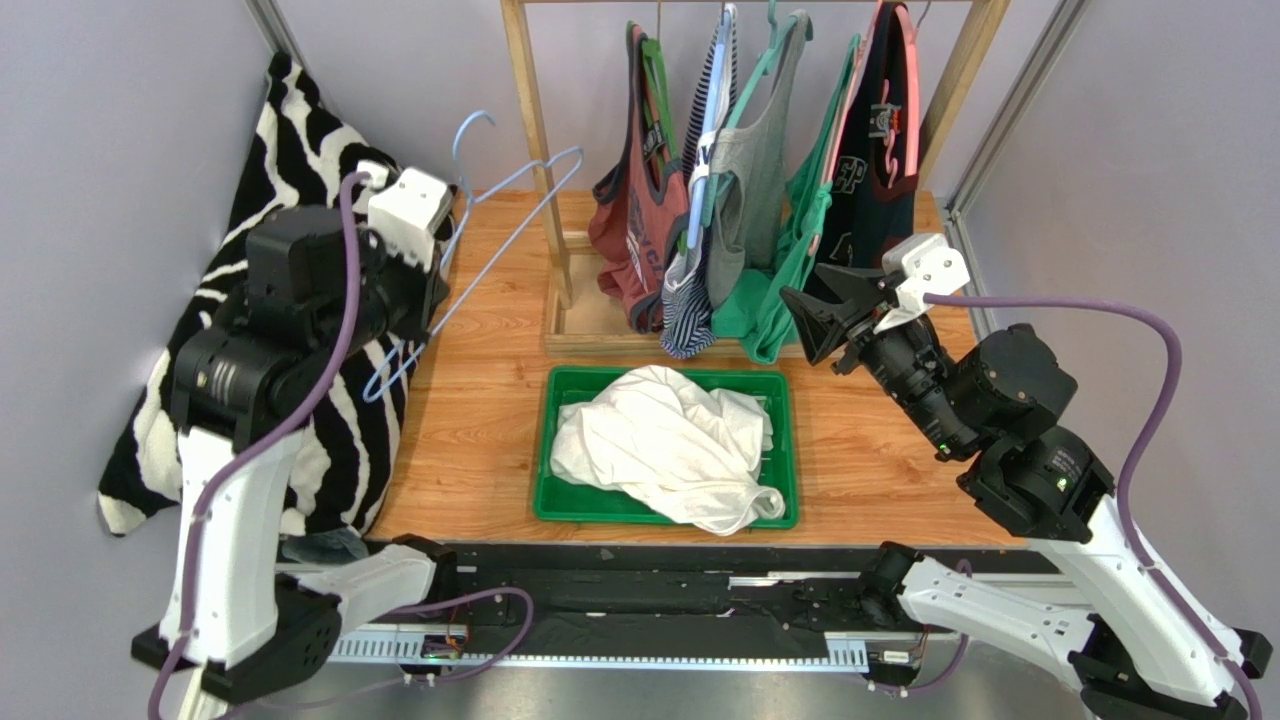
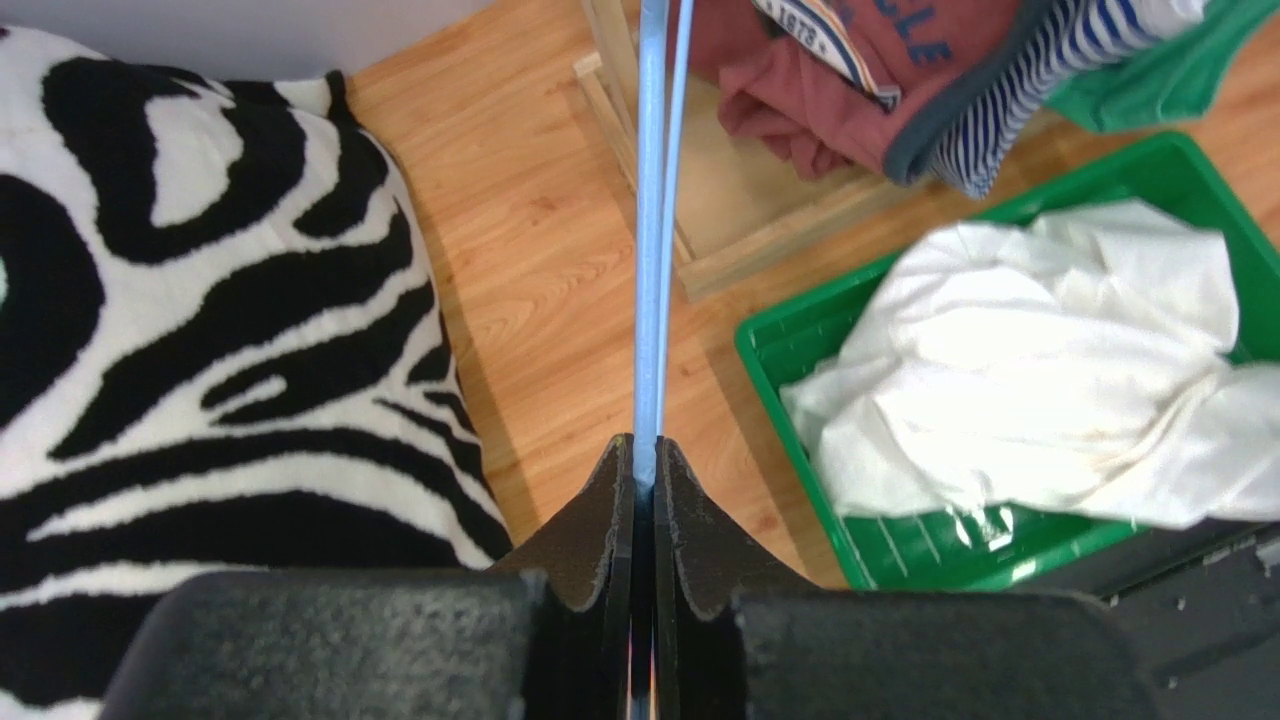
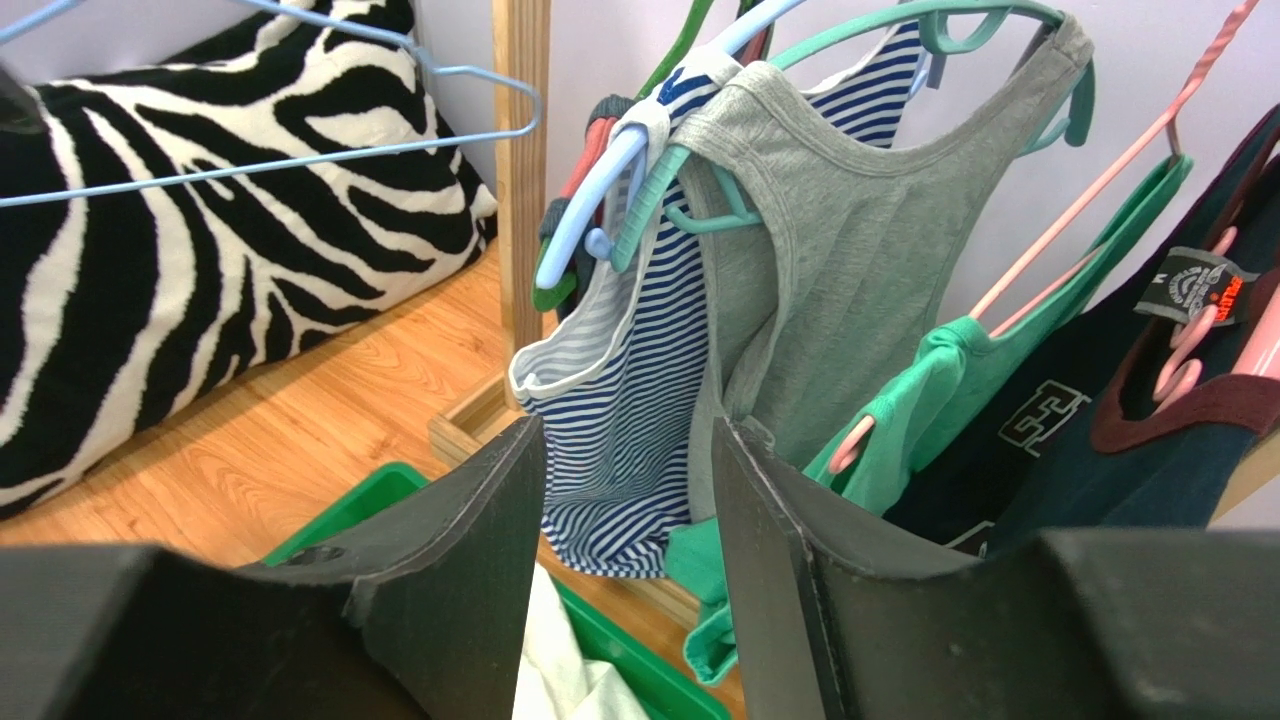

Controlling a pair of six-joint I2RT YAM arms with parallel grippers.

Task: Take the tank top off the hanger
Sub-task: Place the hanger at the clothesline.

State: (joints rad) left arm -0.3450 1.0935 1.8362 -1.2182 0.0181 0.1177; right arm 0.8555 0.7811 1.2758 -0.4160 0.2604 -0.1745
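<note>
Garments on rack [image 1: 534, 120]: five tank tops [image 1: 747, 180], hanging side by side. Left to right these are the maroon top [image 1: 639, 225], blue-and-white striped top [image 1: 694, 285], grey top [image 3: 857, 255], green top [image 1: 781, 285] and dark top [image 1: 875, 165] with printed lettering. All are soft knit and hang limp, with their hems bunched against the rack's wooden base.

Loose garments: one white garment [image 1: 676, 443], thin and crumpled, lying in the single green plastic tray [image 1: 601, 513], which is rectangular. The tray sits just in front of the rack base.

Bare hangers: one light-blue wire hanger [image 2: 651, 225], with nothing on it. The left gripper [image 2: 643, 450] is closed tight on its thin wire and holds it over the left side of the wood-grain table [image 1: 481, 405].

Right gripper [image 3: 628, 435]: jaws roughly half apart, nothing between them. It points at the striped and grey tops from close by, without touching them.

Surroundings: one zebra-print cloth [image 1: 301, 135] draped at the table's left edge, behind the left arm.
</note>
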